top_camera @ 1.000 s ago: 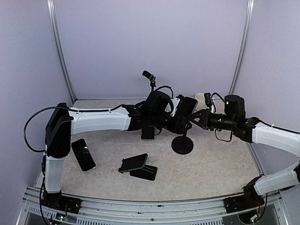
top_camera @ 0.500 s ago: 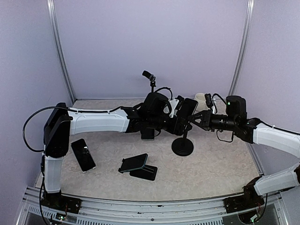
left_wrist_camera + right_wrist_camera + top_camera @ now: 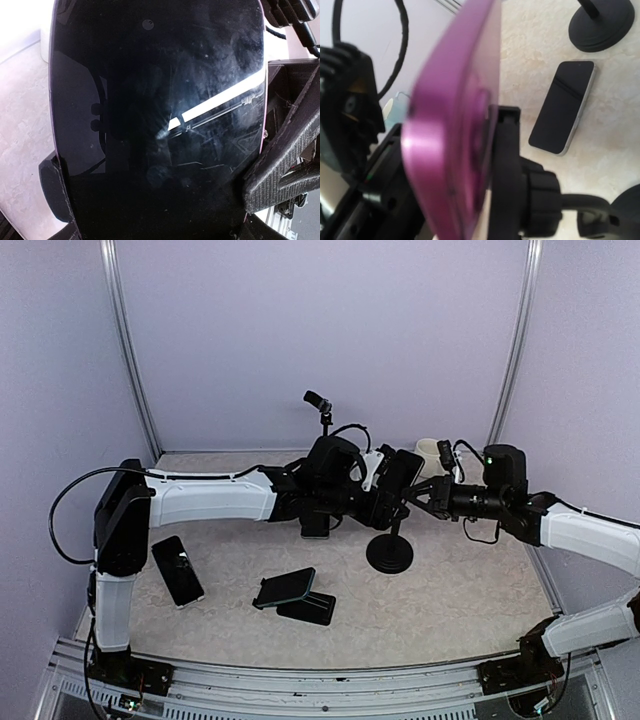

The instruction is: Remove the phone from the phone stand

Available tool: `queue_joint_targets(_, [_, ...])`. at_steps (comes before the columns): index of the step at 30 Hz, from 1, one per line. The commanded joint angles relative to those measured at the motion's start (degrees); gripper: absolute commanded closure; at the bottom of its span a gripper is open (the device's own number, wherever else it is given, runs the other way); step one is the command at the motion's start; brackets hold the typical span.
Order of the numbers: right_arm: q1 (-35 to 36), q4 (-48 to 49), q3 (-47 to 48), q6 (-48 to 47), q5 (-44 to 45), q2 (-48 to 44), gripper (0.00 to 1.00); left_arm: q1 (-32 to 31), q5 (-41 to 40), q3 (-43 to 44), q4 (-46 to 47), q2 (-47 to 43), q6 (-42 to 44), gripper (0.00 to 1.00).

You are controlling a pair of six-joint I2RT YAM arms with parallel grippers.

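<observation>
The phone (image 3: 403,470), with a dark screen (image 3: 160,100) and a purple back (image 3: 455,125), sits in the black clamp (image 3: 506,165) of the phone stand, above its round base (image 3: 389,553). My left gripper (image 3: 383,492) reaches in from the left and is shut on the phone's long edges. The screen fills the left wrist view, with one of the fingers (image 3: 282,172) on each side. My right gripper (image 3: 420,496) comes from the right and is shut on the phone's edge, one finger in front and one behind; its fingertips barely show in its own view.
A second phone (image 3: 177,570) lies flat at the left. Another phone rests on a low stand (image 3: 285,587) beside a flat black stand (image 3: 308,609). One more phone (image 3: 562,107) lies under my left arm. A small camera tripod (image 3: 318,402) and a white cup (image 3: 430,452) stand at the back.
Almost nothing. The phone and both grippers have barely moved. Both grips are unchanged.
</observation>
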Motion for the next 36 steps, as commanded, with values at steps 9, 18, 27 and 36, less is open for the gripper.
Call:
queue_joint_targets(9, [-2.8, -3.6, 2.8, -3.7, 0.5, -4.5, 0.59, 3.9, -6.6, 3.2, -7.5, 1.1, -0.3, 0.79])
queue_joint_targets(18, [-3.9, -1.4, 3.1, -2.9, -2.4, -3.4, 0.43, 3.5, -5.4, 2.7, -6.5, 0.8, 0.3, 0.80])
queue_joint_targets(27, [-3.6, 4.0, 3.7, -1.3, -4.7, 1.1, 0.44, 2.5, -4.2, 4.0, -6.4, 0.9, 1.4, 0.80])
queue_joint_targets(36, [-2.0, 4.3, 6.4, -2.1, -3.7, 5.8, 0.47, 2.1, -3.8, 4.3, -6.3, 1.1, 1.5, 0.81])
